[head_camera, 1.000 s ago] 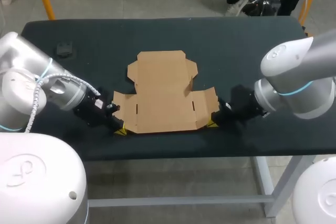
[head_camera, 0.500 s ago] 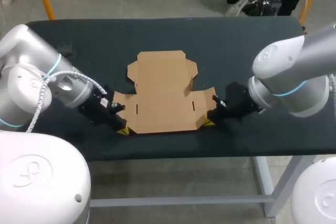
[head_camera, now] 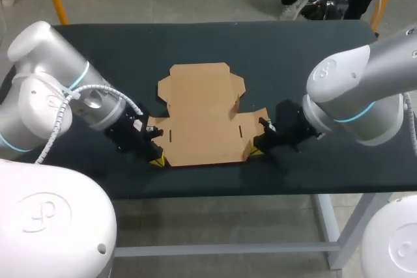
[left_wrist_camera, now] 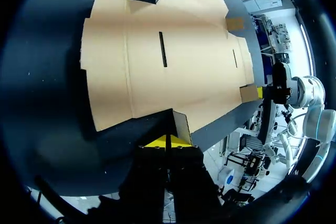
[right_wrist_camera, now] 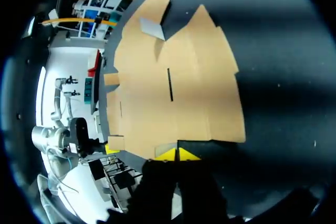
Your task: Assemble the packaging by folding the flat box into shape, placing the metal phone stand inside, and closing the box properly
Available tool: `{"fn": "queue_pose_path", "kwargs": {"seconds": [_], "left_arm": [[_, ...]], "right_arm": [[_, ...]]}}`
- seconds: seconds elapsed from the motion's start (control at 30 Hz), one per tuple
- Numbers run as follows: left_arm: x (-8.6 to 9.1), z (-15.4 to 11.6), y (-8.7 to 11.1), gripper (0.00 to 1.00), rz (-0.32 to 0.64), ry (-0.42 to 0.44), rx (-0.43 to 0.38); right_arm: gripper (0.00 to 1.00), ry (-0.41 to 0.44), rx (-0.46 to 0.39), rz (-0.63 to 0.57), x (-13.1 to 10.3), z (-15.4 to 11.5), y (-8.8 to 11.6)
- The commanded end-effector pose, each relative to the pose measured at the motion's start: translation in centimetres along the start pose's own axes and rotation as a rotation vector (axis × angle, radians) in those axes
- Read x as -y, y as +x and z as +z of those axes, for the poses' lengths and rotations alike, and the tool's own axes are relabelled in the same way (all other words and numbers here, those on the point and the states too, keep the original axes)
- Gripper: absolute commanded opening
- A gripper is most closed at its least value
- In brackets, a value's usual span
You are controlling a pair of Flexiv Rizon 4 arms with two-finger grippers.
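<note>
The flat box (head_camera: 199, 112) lies unfolded in the middle of the dark table (head_camera: 293, 50), with its broad panel towards the robot and a narrower lid section beyond it. The left gripper (head_camera: 156, 160) sits low at the box's near left corner and the right gripper (head_camera: 255, 152) at its near right corner, both at the cardboard's edge. In each wrist view the yellow tips are drawn together with only a seam between them. They appear to be nudging the card rather than pinching it, though the contact itself is too dark to be sure. Just ahead of the left gripper, a small corner flap (left_wrist_camera: 181, 124) stands tilted up off the table. The work is still at the first step, folding. The next move calls for both arms to lift the side walls evenly along their creases without sliding the box. The phone stand shows in none of the views.
</note>
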State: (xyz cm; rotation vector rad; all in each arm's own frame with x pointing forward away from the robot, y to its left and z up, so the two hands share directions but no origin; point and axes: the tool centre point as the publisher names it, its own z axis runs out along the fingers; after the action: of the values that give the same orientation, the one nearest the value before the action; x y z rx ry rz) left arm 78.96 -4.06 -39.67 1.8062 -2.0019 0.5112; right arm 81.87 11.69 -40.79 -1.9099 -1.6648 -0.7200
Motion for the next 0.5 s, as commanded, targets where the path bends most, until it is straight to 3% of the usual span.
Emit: {"fn": "queue_pose_path", "kwargs": {"seconds": [0.03,0.5], "left_arm": [[0.1,0.2,0.7,0.0,-0.001,-0.007,0.033],[-0.1,1.2,2.2,0.0,0.011,-0.002,0.067]], "right_arm": [[0.0,0.0,0.006,-0.001,-0.1,0.2,0.1],[0.0,-0.011,0.043,-0.021,0.3,0.6,0.9]]}}
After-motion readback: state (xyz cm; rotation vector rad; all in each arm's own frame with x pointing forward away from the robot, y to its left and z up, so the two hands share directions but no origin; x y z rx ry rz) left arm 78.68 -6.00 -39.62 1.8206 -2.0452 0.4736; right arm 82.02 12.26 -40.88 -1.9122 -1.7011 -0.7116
